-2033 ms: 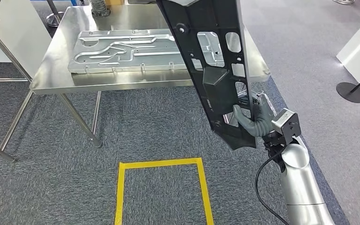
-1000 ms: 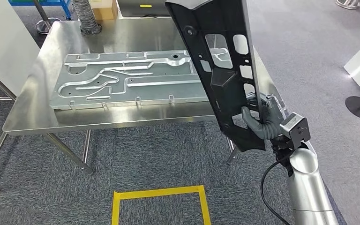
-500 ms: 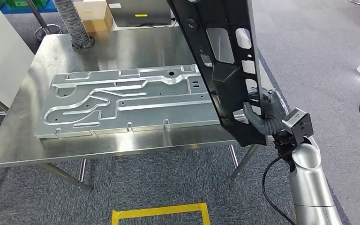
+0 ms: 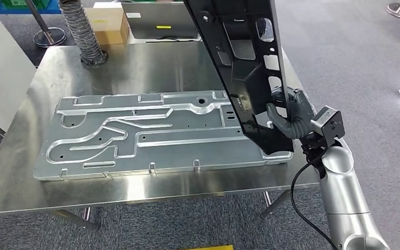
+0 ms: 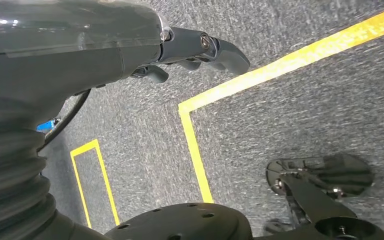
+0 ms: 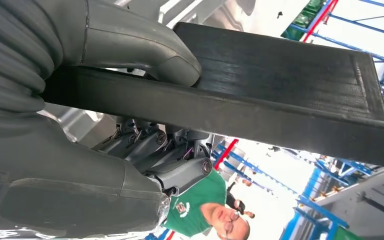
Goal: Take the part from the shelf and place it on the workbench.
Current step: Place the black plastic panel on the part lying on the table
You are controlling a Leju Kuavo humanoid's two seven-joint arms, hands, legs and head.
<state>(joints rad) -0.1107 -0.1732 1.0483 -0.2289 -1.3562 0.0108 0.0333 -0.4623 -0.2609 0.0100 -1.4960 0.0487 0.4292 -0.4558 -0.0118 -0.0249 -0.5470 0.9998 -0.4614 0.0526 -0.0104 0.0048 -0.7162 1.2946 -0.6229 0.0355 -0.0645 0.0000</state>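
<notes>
Gripping long black perforated plastic panel (image 4: pixel 247 67) near lower end, right hand (image 4: pixel 290 119) clamped, panel upright over steel surface (image 4: pixel 135 195). Likely stiff, light, top-heavy; left hand (image 5: pixel 200 47) empty, fingers loose.

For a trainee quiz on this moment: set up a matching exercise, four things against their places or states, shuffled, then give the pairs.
Things:
1. black part
2. silver metal panel
3. ribbed hose
4. left hand

Places or states:
A. lying flat on the workbench
B. above grey carpet with yellow tape, holding nothing
C. standing at the workbench's far left corner
D. held nearly upright by the right hand

Pairs: 1-D, 2-A, 3-C, 4-B
</notes>
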